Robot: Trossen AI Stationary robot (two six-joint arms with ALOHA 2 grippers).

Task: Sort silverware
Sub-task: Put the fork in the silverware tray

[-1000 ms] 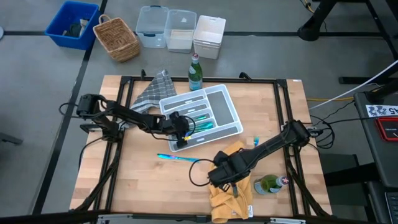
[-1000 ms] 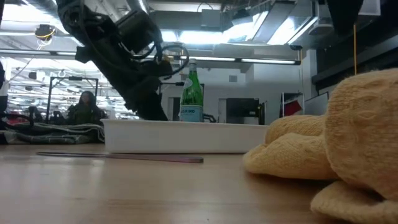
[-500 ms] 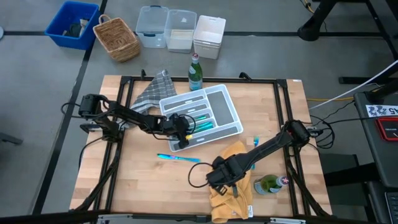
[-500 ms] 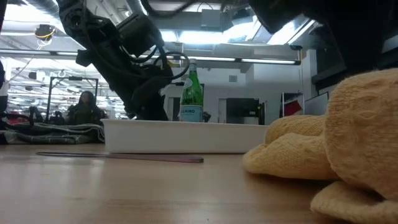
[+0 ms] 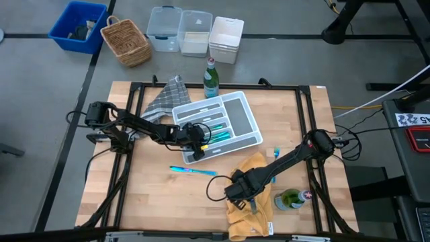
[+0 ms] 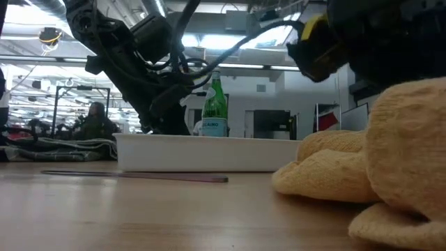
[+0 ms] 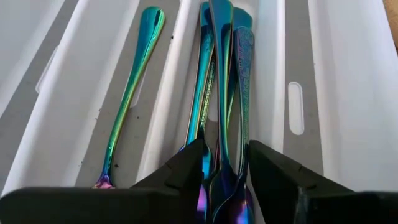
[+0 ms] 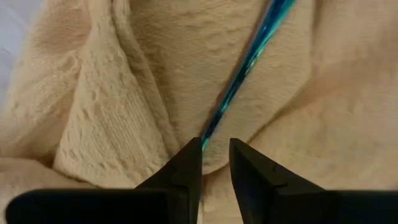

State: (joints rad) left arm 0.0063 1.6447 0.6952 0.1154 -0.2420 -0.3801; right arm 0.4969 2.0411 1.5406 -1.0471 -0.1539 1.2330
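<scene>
This is a robotics lab or open industrial workshop. A wooden tabletop (image 5: pixel 154 195) sits in a black metal frame (image 5: pixel 134 91) on a grey concrete floor (image 5: pixel 40 101), with cables trailing at 3 o'clock. Storage bins (image 5: pixel 180 30) and a blue crate (image 5: pixel 77 25) stand on the floor at 12 o'clock. The low view looks into a wide hall with exposed ceiling ducts (image 6: pixel 209 10), strip lights (image 6: pixel 293 42) and a seated person (image 6: pixel 94 120) at a distant workstation.

no text, brand or number can be read anywhere. the green bottle (image 6: pixel 214 104) carries a pale label (its printing is too small to make out), and a white sign at the right edge of the high view shows some black lettering.
</scene>
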